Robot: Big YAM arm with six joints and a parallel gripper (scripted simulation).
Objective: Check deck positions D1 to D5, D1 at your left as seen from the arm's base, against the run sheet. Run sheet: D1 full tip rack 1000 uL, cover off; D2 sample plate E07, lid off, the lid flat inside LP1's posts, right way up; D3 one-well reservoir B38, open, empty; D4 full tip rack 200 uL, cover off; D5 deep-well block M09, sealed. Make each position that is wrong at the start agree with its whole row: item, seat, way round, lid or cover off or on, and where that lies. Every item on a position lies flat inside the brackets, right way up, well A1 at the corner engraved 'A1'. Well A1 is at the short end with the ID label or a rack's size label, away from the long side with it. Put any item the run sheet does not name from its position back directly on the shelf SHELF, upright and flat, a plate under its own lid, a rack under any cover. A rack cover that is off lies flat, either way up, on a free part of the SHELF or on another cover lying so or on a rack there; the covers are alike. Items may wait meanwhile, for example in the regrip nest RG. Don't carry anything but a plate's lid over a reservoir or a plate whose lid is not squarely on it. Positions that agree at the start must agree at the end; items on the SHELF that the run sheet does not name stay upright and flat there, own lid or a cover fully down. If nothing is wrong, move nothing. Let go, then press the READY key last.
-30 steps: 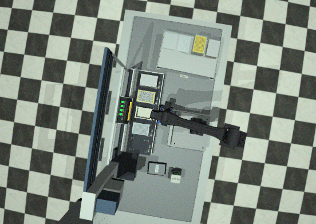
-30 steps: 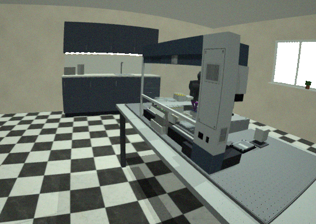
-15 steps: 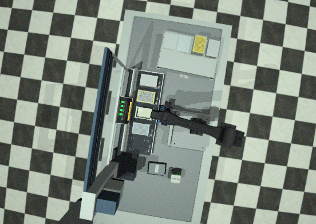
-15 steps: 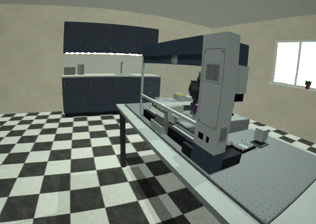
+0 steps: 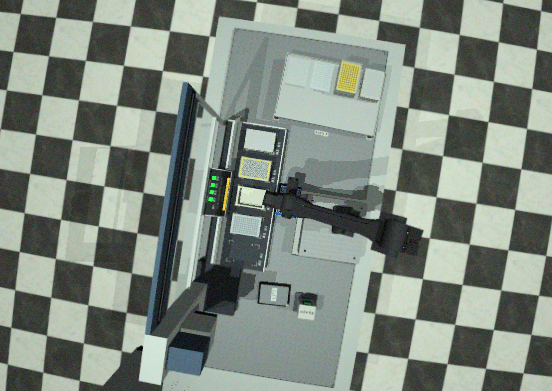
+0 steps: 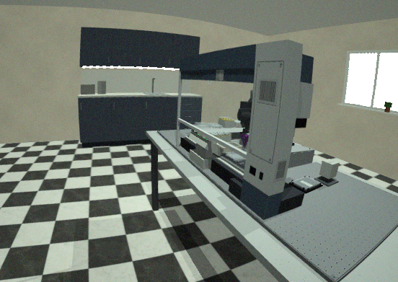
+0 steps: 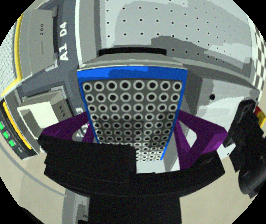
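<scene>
1. The gripper (image 7: 133,132) hangs with its purple fingers spread wide apart, holding nothing, over a blue-rimmed tip rack (image 7: 132,106).
2. In the wrist view the rack sits squarely between the two fingers, its rows of round openings facing up. Whether the fingers touch its sides cannot be told.
3. From above, the arm (image 5: 345,219) reaches from the table's right edge towards the deck (image 5: 280,147). Only blue corners of the rack (image 5: 284,187) show beneath the gripper (image 5: 289,201), just beside the deck's right edge.
4. Four items stand in a column on the deck: a white covered one (image 5: 260,140) at the top, then a yellow-rimmed rack (image 5: 255,168), a cream reservoir (image 5: 250,196) and a grey dotted item (image 5: 246,225). The gripper's tip overlaps the reservoir's right edge in this view.
5. The engraved marks "A1" and "D4" show on the deck at the upper left of the wrist view.
6. Four more items line the shelf (image 5: 320,117) at the far end of the table, among them a yellow rack (image 5: 348,77).
7. A black nest (image 5: 274,294) and a small key (image 5: 306,299) sit on the table below the deck, well apart from the gripper.
8. In the exterior view a tall grey cabinet (image 6: 274,117) hides most of the arm. Only a purple glimpse of the gripper (image 6: 245,139) shows.
</scene>
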